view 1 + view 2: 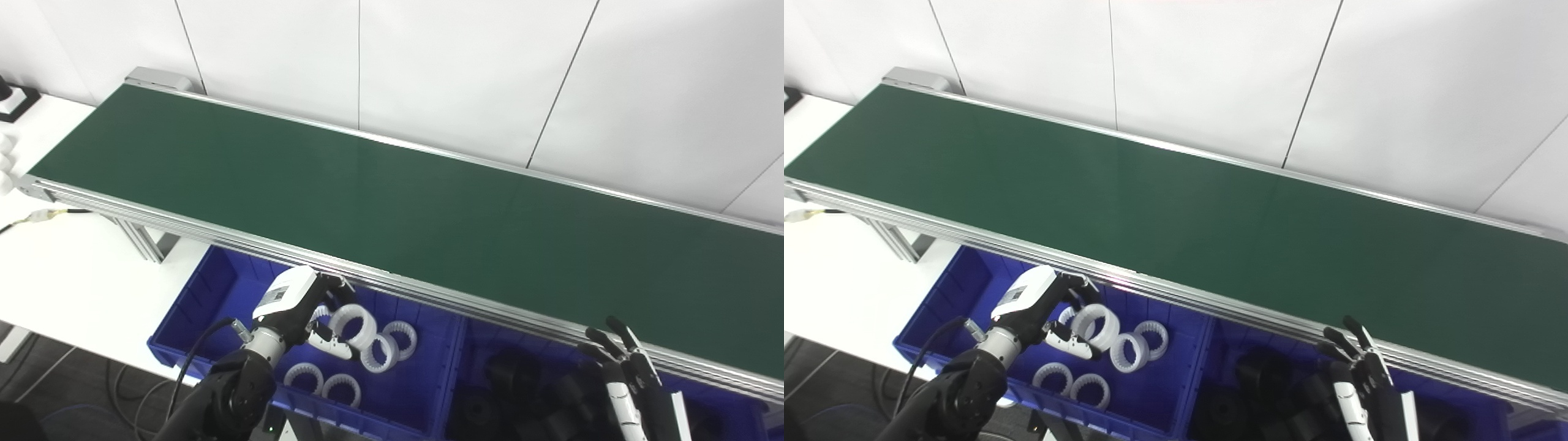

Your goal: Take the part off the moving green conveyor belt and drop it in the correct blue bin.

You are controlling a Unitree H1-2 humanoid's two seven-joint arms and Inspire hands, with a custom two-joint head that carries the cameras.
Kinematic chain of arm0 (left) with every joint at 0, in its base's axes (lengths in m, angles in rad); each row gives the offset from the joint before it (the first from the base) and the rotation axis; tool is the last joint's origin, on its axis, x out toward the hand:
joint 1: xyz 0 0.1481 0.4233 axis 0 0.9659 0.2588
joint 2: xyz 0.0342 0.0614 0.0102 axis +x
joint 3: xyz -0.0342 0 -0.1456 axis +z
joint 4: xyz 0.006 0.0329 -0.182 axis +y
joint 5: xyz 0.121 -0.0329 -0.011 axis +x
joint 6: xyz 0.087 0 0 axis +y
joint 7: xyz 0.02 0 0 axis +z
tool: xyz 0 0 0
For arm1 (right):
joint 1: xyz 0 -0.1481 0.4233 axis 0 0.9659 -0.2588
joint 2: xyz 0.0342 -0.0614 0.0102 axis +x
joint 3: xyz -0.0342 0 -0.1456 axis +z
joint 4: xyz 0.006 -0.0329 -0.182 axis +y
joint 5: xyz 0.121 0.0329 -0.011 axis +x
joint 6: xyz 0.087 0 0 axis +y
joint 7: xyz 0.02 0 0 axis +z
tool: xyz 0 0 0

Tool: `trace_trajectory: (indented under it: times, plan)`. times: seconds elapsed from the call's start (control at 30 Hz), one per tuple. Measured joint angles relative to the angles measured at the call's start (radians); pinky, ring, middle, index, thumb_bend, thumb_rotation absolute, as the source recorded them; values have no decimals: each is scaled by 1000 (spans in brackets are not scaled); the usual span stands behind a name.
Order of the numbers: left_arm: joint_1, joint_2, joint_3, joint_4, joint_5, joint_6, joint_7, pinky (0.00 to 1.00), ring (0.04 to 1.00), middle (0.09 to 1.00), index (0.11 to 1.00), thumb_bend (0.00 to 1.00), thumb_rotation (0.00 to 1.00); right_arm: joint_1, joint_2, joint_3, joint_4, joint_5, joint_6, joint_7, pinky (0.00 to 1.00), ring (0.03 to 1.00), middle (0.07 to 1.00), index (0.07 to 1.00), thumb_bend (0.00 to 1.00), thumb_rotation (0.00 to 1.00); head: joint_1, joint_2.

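Note:
The green conveyor belt (392,202) runs from upper left to lower right and carries no part in view. Below its near rail, my left hand (294,306) hovers over the left blue bin (202,294), shut on a white toothed ring (355,324) pinched between fingers and thumb. Several more white rings (398,340) lie in that bin. At the lower right, my right hand (625,367) stands open with fingers spread, over the right blue bin (1222,343), which holds black parts (508,373).
The belt's aluminium near rail (429,294) overhangs the back of both bins. A white table (73,269) lies to the left, with a cable plug (43,214) and the conveyor's leg (144,242) on it. White wall panels rise behind the belt.

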Motion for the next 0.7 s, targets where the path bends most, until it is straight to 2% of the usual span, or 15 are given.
trace_trajectory:
  times: [0.2,0.47,0.5,0.6,0.67,0.7]
  plan:
    - [0,18,0,-8,-24,10,-41,873,935,986,1000,911,479,2,0,2,0,-3,0,0,680,751,800,892,548,708,-3,-3]
    - [0,29,-1,-25,-25,41,-66,867,922,981,998,987,482,2,3,4,0,-6,0,0,688,754,803,896,532,708,-8,-9]
    - [0,28,-1,-26,-27,41,-66,859,909,970,991,997,548,2,3,4,0,-7,0,0,686,753,802,894,538,709,-8,-11]
    - [1,24,7,-28,-55,25,-52,864,905,965,987,1000,601,2,3,4,0,-17,0,-2,678,749,800,893,543,714,-12,-18]
    - [2,20,10,-43,-60,20,-43,809,879,950,978,1000,622,1,3,4,2,-21,0,-3,672,748,801,897,547,718,-17,-21]
    - [4,16,11,-64,-61,15,-36,729,856,942,972,992,667,1,3,4,3,-23,0,-3,667,745,800,895,549,715,-24,-29]
